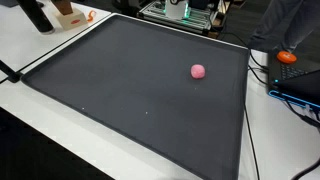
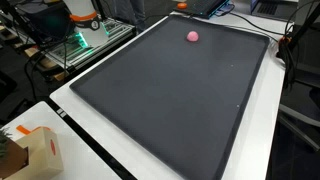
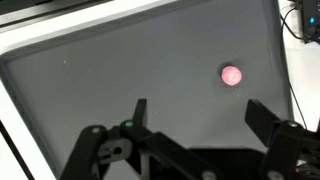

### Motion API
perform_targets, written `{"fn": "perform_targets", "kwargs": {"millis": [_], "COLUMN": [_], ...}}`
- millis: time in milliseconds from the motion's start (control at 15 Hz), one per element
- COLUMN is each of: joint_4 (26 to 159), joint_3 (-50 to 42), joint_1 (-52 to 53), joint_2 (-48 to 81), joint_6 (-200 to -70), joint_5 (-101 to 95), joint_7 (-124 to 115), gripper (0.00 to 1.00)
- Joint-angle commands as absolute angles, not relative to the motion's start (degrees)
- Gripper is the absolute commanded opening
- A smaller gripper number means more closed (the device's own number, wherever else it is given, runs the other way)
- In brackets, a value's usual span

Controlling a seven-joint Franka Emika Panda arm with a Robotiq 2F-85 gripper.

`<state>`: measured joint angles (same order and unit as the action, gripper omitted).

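- The claw (image 3: pixel 196 104) is hanging above the dark mat (image 3: pixel 110 70) with its two fingers spread wide; nothing is sitting between them, so it is gripping nothing.
- The pink ball (image 3: pixel 231 75) is lying on the mat just ahead of the fingers, apart from both; it is resting free.
- In both exterior views the ball (image 1: pixel 198 71) (image 2: pixel 192 36) is sitting alone, toward one corner of the mat; the white table (image 1: pixel 60 50) is carrying the mat.

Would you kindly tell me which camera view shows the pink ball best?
The wrist view: the ball appears largest there, alone on the dark mat, just beyond the open fingers. Both exterior views show it too, only as a small pink dot on the mat.
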<state>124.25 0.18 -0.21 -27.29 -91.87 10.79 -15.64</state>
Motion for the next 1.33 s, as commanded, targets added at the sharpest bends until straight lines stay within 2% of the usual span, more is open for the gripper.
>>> {"fn": "perform_targets", "kwargs": {"millis": [0, 333, 1000, 1267], "joint_4": [124.1, 124.0, 118.7, 114.2], "joint_3": [0.9, 1.1, 10.2, 11.3], "joint_1": [-1.1, -0.9, 6.4, 8.9], "joint_2": [-27.2, -26.0, -2.8, 6.8], "joint_6": [-91.7, -92.0, -107.3, -109.3], "joint_5": [11.1, 11.2, 12.7, 11.0], "joint_7": [-15.3, -15.4, -15.0, -14.5], "gripper": [1.0, 1.0, 1.0, 1.0]}}
